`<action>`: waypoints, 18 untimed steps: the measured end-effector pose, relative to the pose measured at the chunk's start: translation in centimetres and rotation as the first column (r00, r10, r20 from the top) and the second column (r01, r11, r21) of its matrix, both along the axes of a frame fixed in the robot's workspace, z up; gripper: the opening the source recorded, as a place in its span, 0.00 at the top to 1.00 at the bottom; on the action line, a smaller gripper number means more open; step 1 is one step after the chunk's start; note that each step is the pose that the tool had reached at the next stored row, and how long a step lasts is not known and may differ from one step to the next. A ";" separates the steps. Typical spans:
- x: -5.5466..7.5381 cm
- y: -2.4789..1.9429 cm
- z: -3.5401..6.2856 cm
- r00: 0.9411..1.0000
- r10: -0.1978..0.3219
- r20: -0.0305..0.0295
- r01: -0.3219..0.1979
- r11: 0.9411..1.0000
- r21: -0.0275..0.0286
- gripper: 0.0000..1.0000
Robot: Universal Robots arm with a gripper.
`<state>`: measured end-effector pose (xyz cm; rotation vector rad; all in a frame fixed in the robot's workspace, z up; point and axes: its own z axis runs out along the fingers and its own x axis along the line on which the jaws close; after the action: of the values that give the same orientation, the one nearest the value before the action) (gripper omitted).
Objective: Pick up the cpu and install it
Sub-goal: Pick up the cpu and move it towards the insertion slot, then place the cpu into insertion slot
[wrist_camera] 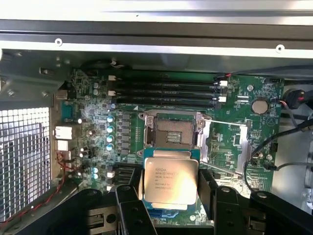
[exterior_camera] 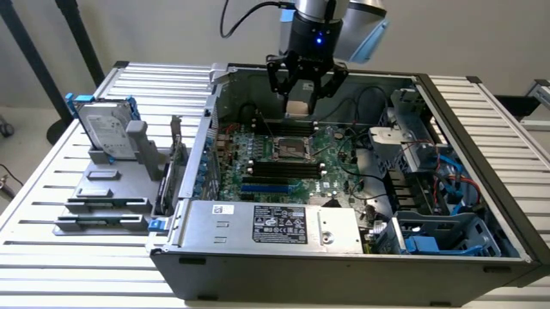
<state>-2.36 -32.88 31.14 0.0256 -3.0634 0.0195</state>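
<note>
Exterior view: gripper (exterior_camera: 298, 107) hangs over the far half of the open computer case (exterior_camera: 344, 261), fingers closed on the cpu (exterior_camera: 297, 108), which shows as a small pale square between the dark fingertips. It is held in the air above the motherboard (exterior_camera: 257, 177), touching nothing else. CPU socket (exterior_camera: 292, 149) lies on the board just nearer than the gripper, uncovered. Far case wall is near the gripper; the side walls on the exterior view's left and right are well apart from it. Black cables (exterior_camera: 365, 106) loop inside the case on the exterior view's right, near the fingers but apart. Power supply (exterior_camera: 275, 225) sits at the near wall, well away. Hard drive (exterior_camera: 107, 132) stands on the slatted table (exterior_camera: 35, 212) outside the case, on the exterior view's left.

Wrist view: cpu (wrist_camera: 169, 183) is metal side up, clamped on two opposite edges by the black fingers (wrist_camera: 129, 198); gripper (wrist_camera: 169, 196) is cut off by the frame edge. Socket (wrist_camera: 172, 133) is open just beside the cpu's edge, its load plate (wrist_camera: 205, 142) swung aside, memory slots (wrist_camera: 166, 90) beyond it. Chip print is too small to read. Board under the cpu is hidden, and the gap down to the board can't be judged
</note>
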 end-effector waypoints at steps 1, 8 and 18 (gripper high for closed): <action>0.1 0.08 -0.06 1.000 -0.001 0.000 0.001 1.000 0.000 0.45; 0.3 0.39 -0.52 1.000 -0.012 0.005 0.012 1.000 0.000 0.45; 0.3 0.39 -0.80 1.000 -0.015 0.012 0.015 1.000 0.000 0.45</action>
<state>-2.05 -32.49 30.34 0.0023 -3.0752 0.0188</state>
